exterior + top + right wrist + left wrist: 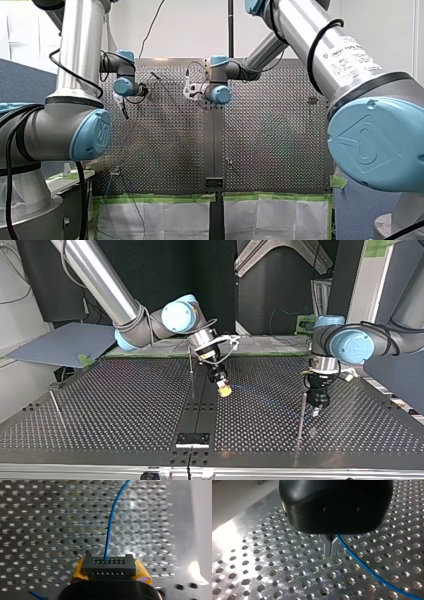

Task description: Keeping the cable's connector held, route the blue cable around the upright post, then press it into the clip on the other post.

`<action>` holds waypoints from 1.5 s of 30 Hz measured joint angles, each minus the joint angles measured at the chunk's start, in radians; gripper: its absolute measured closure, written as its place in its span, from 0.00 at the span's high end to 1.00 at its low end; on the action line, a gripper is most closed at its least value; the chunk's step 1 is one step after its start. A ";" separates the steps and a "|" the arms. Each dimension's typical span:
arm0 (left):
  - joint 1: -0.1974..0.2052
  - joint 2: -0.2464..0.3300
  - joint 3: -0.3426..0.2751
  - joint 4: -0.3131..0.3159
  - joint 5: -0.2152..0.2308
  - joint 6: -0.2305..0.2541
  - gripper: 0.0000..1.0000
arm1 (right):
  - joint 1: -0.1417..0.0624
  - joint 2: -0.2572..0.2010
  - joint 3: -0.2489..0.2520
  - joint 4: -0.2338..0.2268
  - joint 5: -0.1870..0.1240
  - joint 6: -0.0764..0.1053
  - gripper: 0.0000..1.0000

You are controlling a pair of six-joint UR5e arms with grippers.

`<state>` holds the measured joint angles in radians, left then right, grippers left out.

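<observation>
Our right hand [110, 573] is clamped on a small grey rectangular connector [109, 565] with rows of round holes, its yellow pads [76, 573] pressing on the two short ends. From the top row of holes a thin blue cable [110, 525] rises out of the connector and runs ahead of the hand over the perforated metal bench [37, 530], bending slightly as it goes. A second short bit of blue shows low beside the hand's black body.

In the top view this hand hangs tilted near the bench's dark middle strip, well above the surface, with a slim metal rod [190, 360] standing behind it. A faint blue line leads from it across the bench towards our left hand [317, 411].

That black left hand points straight down, close over the bench, just beside a thin upright metal post [302, 412]. In the left wrist view its metal fingers [327, 547] are drawn narrow, with only a thin slit between them. The cable comes out from under the hand's body at the root of one finger, touching its side, then slopes away over the holes. We cannot tell whether the fingers pinch it or it only passes beside them.
</observation>
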<state>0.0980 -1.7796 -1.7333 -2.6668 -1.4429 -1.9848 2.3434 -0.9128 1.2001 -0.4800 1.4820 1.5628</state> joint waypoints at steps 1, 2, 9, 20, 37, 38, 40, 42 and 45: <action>0.000 -0.001 0.000 0.001 -0.003 -0.001 0.00 | 0.001 0.007 0.000 0.001 0.000 -0.002 0.00; 0.000 -0.002 0.000 0.001 -0.007 -0.004 0.00 | 0.001 0.014 0.000 0.001 0.000 -0.003 0.00; -0.001 -0.003 0.000 0.004 -0.037 -0.030 0.33 | 0.004 0.068 0.000 0.005 -0.001 -0.018 0.00; -0.002 -0.009 0.000 0.003 -0.011 -0.070 0.73 | 0.004 0.138 0.001 0.013 -0.001 -0.025 0.00; -0.021 -0.081 0.000 0.008 0.006 -0.078 0.75 | -0.002 0.280 0.014 0.012 0.058 -0.079 0.00; -0.021 -0.081 0.000 0.008 0.005 -0.078 0.75 | -0.002 0.288 0.014 0.012 0.064 -0.082 0.00; -0.021 -0.081 0.000 0.008 0.001 -0.078 0.75 | -0.002 0.305 0.014 0.010 0.077 -0.090 0.00; -0.021 -0.082 0.000 0.008 0.000 -0.078 0.75 | -0.001 0.323 0.014 0.007 0.085 -0.095 0.00; -0.021 -0.082 0.000 0.008 -0.002 -0.078 0.75 | 0.001 0.348 0.014 -0.003 0.096 -0.099 0.00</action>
<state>0.0774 -1.8612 -1.7331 -2.6586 -1.4444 -2.0631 2.3440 -0.5646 1.2142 -0.4834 1.5780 1.4637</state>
